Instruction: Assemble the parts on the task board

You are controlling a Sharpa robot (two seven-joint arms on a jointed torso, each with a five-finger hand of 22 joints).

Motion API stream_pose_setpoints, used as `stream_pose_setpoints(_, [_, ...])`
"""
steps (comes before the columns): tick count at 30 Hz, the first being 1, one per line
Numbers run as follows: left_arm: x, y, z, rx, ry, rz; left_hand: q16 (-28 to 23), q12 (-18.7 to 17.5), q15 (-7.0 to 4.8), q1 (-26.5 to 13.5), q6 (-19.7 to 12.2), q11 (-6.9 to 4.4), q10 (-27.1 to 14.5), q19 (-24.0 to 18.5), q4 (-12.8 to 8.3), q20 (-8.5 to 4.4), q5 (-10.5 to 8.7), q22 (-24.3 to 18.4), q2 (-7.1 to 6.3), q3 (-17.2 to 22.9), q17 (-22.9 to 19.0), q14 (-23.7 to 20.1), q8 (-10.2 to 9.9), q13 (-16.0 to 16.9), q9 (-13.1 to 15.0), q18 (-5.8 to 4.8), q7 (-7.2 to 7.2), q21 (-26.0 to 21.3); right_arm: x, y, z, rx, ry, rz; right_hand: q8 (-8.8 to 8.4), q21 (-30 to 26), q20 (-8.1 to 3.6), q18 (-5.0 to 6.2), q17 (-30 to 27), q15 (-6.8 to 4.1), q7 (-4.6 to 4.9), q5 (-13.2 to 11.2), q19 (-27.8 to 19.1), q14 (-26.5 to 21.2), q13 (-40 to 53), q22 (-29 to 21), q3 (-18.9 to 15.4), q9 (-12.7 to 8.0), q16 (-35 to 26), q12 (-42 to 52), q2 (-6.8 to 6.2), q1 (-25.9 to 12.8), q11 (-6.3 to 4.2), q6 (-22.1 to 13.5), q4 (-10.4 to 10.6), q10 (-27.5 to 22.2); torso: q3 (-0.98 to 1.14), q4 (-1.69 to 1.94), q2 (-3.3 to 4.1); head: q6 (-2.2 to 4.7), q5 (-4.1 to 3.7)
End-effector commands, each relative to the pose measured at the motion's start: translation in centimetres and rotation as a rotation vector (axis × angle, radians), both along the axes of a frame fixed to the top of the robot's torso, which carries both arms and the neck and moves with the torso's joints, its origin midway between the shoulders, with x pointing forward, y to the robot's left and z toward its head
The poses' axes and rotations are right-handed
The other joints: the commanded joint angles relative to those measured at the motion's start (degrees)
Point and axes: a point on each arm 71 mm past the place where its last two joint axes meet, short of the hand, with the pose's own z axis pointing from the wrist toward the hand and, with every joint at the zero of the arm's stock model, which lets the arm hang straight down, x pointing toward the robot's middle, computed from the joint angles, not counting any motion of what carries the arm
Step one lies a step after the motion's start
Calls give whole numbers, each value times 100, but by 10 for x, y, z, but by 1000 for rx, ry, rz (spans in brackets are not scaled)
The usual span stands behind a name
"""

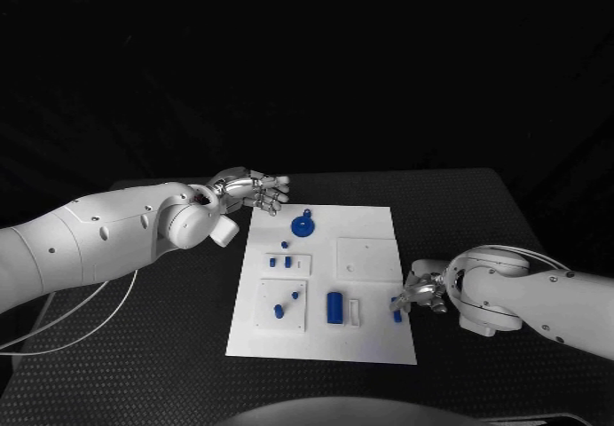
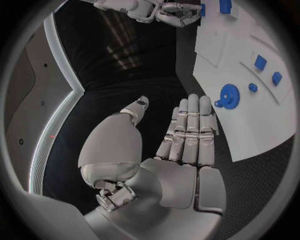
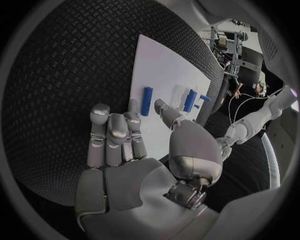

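Beside the task board (image 1: 320, 284), both hands hold nothing: left hand (image 1: 252, 191) spread, right hand (image 1: 422, 293) loosely apart.

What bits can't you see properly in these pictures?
- Head view: the right hand is beside a blue part at the edge of the board. Whether they touch is too small to tell.
- Head view: the small parts are too tiny to tell their shapes.
- Left wrist view: the far parts are cut off by the circle's rim.
- Right wrist view: the fingers hide a bit of the board's near end.
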Motion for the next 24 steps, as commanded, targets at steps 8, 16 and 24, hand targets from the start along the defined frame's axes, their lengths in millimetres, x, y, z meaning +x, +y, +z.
stream_pose_setpoints(8, [0, -2, 2, -9, -8, -14, -7, 4, -17, 50, 10, 28, 7, -34, 53, -2, 24, 132, 3, -1, 6, -26, 5, 5, 1, 173, 27, 17, -7, 9, -16, -36, 5, 43, -22, 56, 7, 245, 9, -43, 10, -32, -33, -12, 19, 39, 37, 7, 12, -8, 208, 203, -5, 44, -212, 49, -2, -2, -5, -33, 19])
stream_pose_setpoints(16, [-1, -1, 1, -8, -5, -14, -8, 2, -17, 53, 8, 28, 5, -35, 59, -2, 24, 132, 2, -5, 6, -27, 4, 4, 0, 173, 27, 18, -8, 16, -20, -95, -34, 107, -35, 58, 13, 245, 3, -38, 12, -33, -43, -16, 18, 39, 252, 22, 10, -26, 281, 544, -2, 53, -476, 53, -7, 3, -5, -47, 33])
stream_pose_setpoints(24, [-1, -1, 1, -4, -4, -17, -8, 2, -16, 56, 6, 27, 4, -36, 63, -2, 24, 132, 2, -8, 7, -28, 4, 4, 0, 173, 28, 18, -13, 29, -28, -154, -81, 199, -54, 62, 45, 245, -7, -25, 21, -32, -35, -11, 18, 33, 388, 30, 6, -42, 181, 645, 7, 61, -568, 62, -10, 2, -7, -65, 47])
